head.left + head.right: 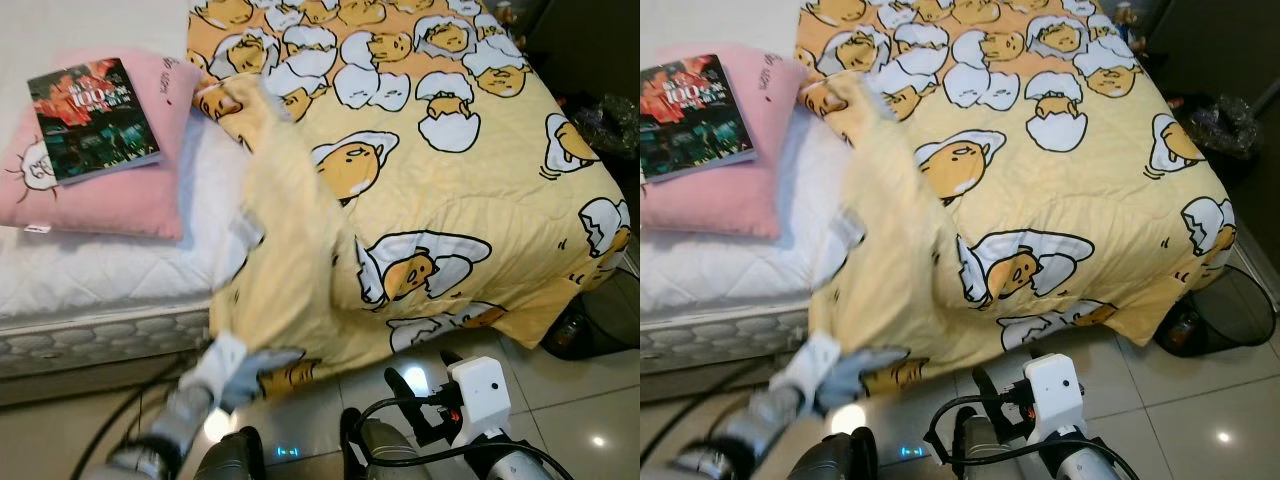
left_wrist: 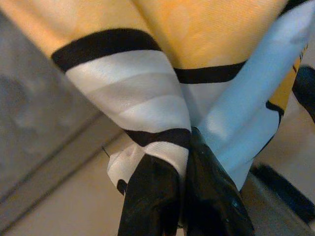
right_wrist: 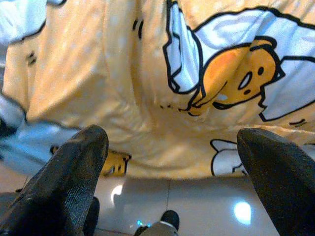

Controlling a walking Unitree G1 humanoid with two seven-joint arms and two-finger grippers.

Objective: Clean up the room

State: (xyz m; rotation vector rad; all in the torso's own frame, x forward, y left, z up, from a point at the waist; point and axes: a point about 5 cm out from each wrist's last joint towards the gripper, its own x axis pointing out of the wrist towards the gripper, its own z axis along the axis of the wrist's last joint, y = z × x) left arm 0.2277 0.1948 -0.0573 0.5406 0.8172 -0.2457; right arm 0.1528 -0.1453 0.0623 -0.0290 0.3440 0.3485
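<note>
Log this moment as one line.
left gripper: shut on blanket corner | right gripper: open, facing blanket | book: on pink pillow

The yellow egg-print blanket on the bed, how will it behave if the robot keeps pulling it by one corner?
Probably floppy: the blanket bunches where the left tool pinches its corner. It will likely trail and drag rather than lift whole, since most still lies over the bed. It may slip from so small a pinch.

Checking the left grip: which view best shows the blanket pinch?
Left wrist view: the left gripper is shut on a fold of the blanket, close up. In the eye views that pinch is small and blurred. The right wrist view shows hanging blanket between open fingers.
</note>
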